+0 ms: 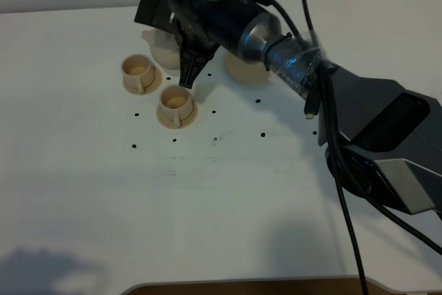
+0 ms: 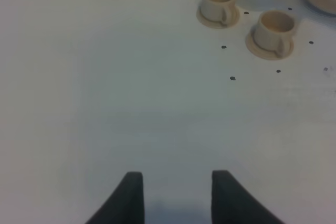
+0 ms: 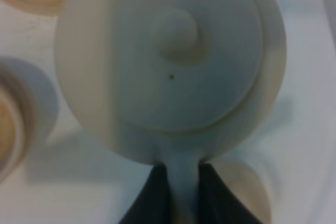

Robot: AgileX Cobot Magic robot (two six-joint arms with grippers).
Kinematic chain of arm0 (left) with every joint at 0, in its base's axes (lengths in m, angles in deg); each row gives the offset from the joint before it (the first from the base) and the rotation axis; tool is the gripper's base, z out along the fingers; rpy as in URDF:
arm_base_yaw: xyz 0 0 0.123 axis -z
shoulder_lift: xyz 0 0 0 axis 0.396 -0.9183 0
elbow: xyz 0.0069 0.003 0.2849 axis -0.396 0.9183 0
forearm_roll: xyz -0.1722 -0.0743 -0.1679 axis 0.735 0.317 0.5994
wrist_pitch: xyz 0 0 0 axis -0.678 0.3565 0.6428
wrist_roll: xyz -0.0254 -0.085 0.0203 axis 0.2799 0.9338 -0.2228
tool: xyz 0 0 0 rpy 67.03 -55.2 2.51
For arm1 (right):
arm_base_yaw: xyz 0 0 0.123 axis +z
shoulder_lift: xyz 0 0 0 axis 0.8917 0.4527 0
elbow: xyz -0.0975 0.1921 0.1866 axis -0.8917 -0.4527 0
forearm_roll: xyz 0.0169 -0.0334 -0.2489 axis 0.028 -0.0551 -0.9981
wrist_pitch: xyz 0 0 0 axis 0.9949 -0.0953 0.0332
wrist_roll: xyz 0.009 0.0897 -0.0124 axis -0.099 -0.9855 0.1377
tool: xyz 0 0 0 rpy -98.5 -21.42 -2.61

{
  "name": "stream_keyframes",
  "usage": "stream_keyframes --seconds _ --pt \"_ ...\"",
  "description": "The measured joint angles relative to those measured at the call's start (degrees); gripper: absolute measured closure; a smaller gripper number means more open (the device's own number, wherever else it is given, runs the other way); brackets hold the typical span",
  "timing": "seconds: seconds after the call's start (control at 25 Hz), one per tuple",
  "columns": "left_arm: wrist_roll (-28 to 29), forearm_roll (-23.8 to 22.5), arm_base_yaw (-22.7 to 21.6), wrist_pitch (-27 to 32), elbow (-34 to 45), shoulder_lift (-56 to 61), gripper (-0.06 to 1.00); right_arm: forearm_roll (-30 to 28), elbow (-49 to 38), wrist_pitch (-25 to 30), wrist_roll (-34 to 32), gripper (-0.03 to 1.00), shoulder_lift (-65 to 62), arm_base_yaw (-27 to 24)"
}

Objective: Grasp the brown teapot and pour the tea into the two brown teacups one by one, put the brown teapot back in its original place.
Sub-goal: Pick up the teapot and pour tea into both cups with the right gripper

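Observation:
My right gripper (image 1: pixel 188 74) is shut on the loop handle of the brown teapot (image 1: pixel 159 46), whose belly shows behind the gripper with its spout to the left. In the right wrist view the teapot (image 3: pixel 173 61) fills the frame, its lid on, with the dark fingers (image 3: pixel 155 195) clamped on the handle. The two brown teacups (image 1: pixel 138 72) (image 1: pixel 176 105) stand on their saucer bases just in front of the pot. The tea is out of view. My left gripper (image 2: pixel 176 198) is open over bare table, far from the cups (image 2: pixel 218 3) (image 2: pixel 275 30).
A flat round tan saucer (image 1: pixel 245 67) lies right of the teapot, partly under the right arm. Small black dots mark the white table (image 1: pixel 103 191) around the cups. The right arm and its cables (image 1: pixel 345 191) cross the right side.

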Motion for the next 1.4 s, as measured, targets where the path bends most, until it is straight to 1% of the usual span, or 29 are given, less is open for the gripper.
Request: stream_keyframes --seconds 0.08,0.28,0.44,0.88,1.4 --pt "0.0 0.0 0.0 0.0 0.0 0.0 0.61 -1.86 0.0 -0.11 0.28 0.88 0.0 0.53" --pt "0.0 0.0 0.0 0.0 0.0 0.0 0.61 -3.93 0.0 -0.33 1.3 0.88 0.66 1.32" --pt "0.0 0.0 0.0 0.0 0.0 0.0 0.61 -7.14 0.0 -0.08 1.62 0.88 1.34 2.13" --pt "0.0 0.0 0.0 0.0 0.0 0.0 0.61 -12.37 0.0 -0.14 4.48 0.88 2.32 4.3" --pt "0.0 0.0 0.0 0.0 0.0 0.0 0.61 -20.14 0.0 -0.56 5.1 0.88 3.49 6.1"
